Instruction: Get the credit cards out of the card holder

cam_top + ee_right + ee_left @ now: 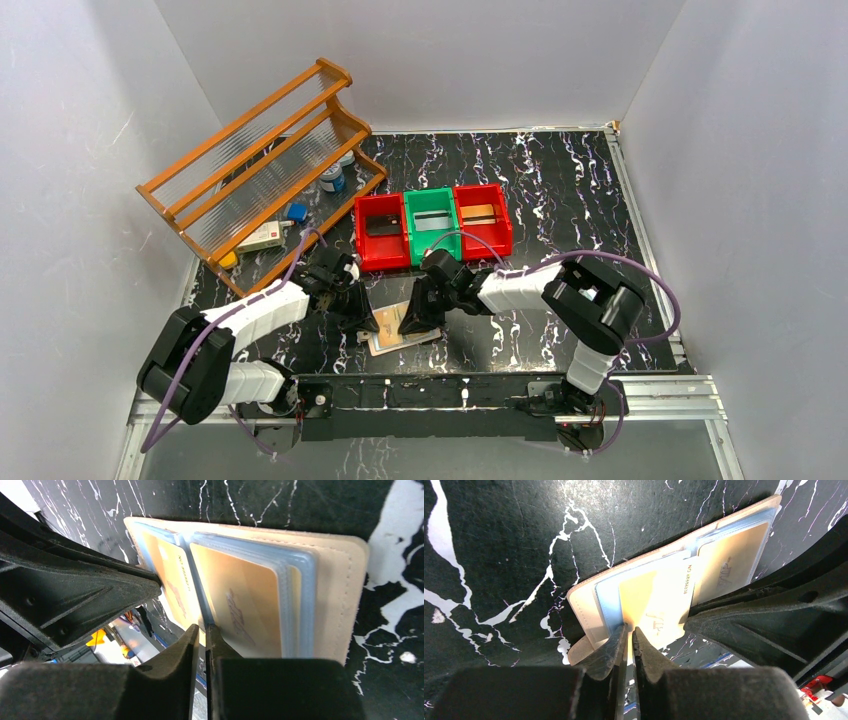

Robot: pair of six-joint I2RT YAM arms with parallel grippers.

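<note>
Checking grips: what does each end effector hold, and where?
Left end effector: edge of a sleeve. Right end effector: edge of a sleeve beside the fold.

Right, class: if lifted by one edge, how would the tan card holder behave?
Probably floppy: the card holder opens like a book of thin sleeves. Those glossy sleeves look slippery. It looks thin, so likely light.

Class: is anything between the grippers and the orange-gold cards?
Only pale blue glossy plastic sleeves of the tan leather-like card holder cover the orange-gold cards; left gripper and right gripper pinch its edge.
</note>
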